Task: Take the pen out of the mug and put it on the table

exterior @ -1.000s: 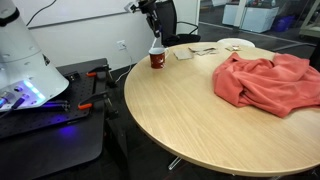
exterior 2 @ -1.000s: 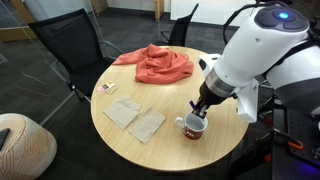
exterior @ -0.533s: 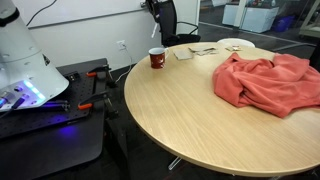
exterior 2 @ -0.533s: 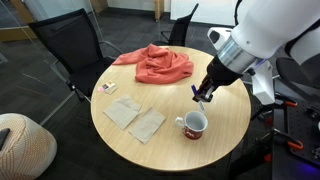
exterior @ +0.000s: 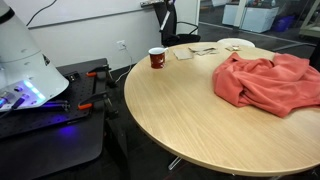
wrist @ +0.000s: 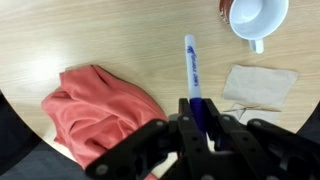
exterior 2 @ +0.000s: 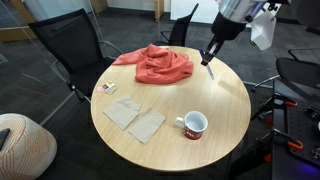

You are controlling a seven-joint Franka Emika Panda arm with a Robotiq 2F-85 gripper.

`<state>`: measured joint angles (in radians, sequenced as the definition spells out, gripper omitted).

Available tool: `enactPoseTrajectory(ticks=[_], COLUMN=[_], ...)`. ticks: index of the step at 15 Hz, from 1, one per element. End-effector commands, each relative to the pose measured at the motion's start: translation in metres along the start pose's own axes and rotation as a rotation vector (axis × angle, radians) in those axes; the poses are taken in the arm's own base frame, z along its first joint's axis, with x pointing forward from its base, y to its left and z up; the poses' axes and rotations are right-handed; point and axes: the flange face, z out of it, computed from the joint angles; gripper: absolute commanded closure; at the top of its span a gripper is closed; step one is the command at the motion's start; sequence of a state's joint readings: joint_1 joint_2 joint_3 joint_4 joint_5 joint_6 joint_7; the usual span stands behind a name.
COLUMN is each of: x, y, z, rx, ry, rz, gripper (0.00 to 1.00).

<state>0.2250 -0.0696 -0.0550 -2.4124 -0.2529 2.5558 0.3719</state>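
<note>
The dark red mug with a white inside stands upright on the round wood-grain table; it also shows in an exterior view and at the top of the wrist view. My gripper is shut on the pen, blue with a whitish tip, and holds it high above the table. In an exterior view the pen hangs from the gripper above the table's far edge, well away from the mug.
A red cloth lies bunched on the table, also in the wrist view. Two paper napkins and a small card lie on the table. Black chairs stand around it. The white robot base sits on a black platform.
The gripper has risen out of the mug with the pen and swung up and away across the table. The mug has stayed in place.
</note>
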Motion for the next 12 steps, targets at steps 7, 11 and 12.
enactPoseTrajectory(ticks=[7, 11, 12], x=[0.065, 0.068, 0.066], y=[0.073, 0.069, 0.065], z=[0.068, 0.124, 0.138], rx=[0.037, 0.08, 0.088], ry=[-0.11, -0.174, -0.191], rz=[-0.032, -0.066, -0.072], gripper=[0.96, 0.96, 0.96])
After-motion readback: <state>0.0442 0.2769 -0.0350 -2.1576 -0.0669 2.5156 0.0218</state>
